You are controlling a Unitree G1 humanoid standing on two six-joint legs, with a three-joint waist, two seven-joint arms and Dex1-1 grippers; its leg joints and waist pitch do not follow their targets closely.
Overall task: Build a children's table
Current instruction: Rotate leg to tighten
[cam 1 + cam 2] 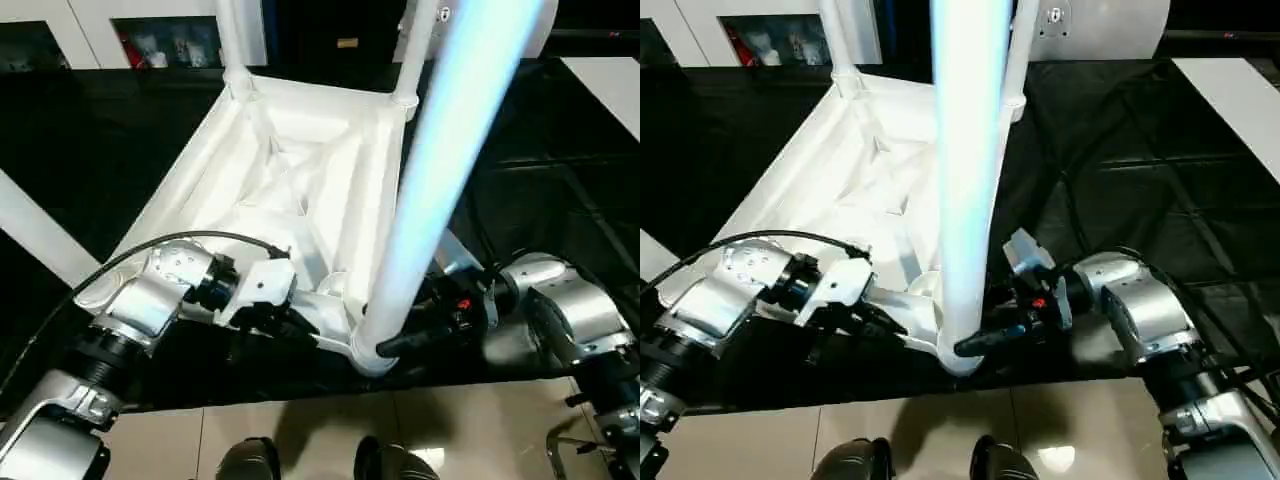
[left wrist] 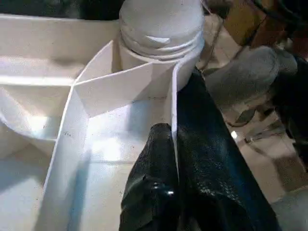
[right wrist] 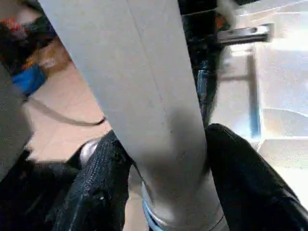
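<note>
The white table top (image 1: pixel 300 190) lies upside down on a black surface, ribbed underside up. Two legs (image 1: pixel 235 40) (image 1: pixel 418 50) stand in its far corner sockets. A third leg (image 1: pixel 450 150) rises from the near right corner socket (image 1: pixel 372 358). My right gripper (image 3: pixel 166 139) is shut on this leg just above the socket, one black finger on each side. My left gripper (image 2: pixel 173 130) is shut on a thin upright rib of the top beside that same socket (image 2: pixel 159 29). A fourth leg (image 1: pixel 40 235) stands in the near left corner socket.
A black cloth (image 1: pixel 560 180) covers the work surface, whose front edge runs just under my grippers. A cabinet with glass doors (image 1: pixel 150 40) stands at the back, and a white panel (image 1: pixel 610 90) lies at the far right. A cable (image 1: pixel 200 238) arcs over my left wrist.
</note>
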